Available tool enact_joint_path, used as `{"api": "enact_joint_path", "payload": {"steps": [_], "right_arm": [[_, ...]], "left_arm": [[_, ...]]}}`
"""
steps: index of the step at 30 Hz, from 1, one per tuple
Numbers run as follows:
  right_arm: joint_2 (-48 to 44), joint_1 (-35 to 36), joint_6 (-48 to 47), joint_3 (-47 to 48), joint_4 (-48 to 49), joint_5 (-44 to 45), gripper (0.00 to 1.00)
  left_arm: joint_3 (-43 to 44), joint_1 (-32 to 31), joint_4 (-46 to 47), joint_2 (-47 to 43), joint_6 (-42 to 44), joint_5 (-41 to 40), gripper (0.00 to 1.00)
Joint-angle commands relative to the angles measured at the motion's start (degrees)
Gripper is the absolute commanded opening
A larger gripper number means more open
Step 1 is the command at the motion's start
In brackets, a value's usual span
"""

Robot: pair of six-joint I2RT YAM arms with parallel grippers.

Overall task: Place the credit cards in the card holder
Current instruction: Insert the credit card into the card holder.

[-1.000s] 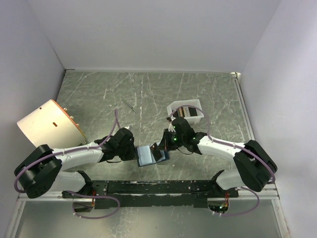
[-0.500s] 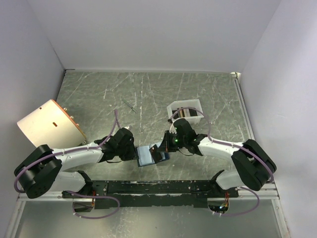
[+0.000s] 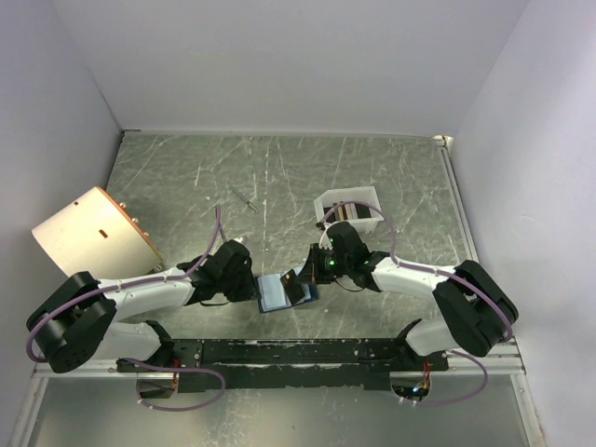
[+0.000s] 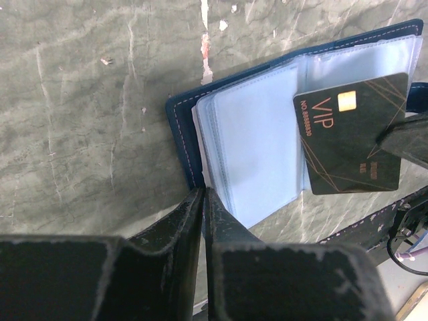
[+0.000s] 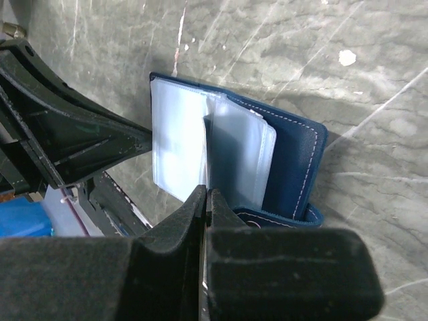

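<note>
Right gripper [image 5: 204, 195] is pressed together on the VIP card [image 4: 351, 134], gripping its outer end. Its own wrist view only catches the card edge-on. The card lies across the open card holder [image 5: 294, 160], with its leading edge over the clear sleeves [image 4: 257, 147]. Can't tell whether it's entered a pocket mouth or is just sitting on top.

Left gripper [image 4: 202, 197] is closed at the holder's left edge. It looks like it's pinching the cover and sleeve edges, which anchors the holder on the table [image 3: 186, 186].

My read is this is mid-insertion. To do it well:
- Keep the card low and nearly flat, with its leading edge square to the pocket opening.
- Push along the pocket axis only. The sleeves are floppy and fanned, so the card could easily slip between pages instead of into a pocket.
- Left must hold firm or the holder will skid with the push.
- Release only once the card is mostly seated, since the fingers will foul the sleeve edge.

Remaining cards [image 3: 354, 212] are in the white tray [image 3: 346, 192], just beyond the right arm.
</note>
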Motion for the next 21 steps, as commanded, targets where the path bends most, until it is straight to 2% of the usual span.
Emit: {"api": "enact_joint_path", "payload": {"steps": [1,21], "right_arm": [[-1.10,-1.24,0.00,-0.91,-0.30,1.45,0.00],[2.98,-2.33,0.05,-2.31,4.44,-3.74,0.00]], "left_arm": [[-1.51,0.22,-2.84,-0.46,0.41,-1.80,0.19],[-0.87,0.24,-1.49,1.54,0.56,-0.72,0.19]]}}
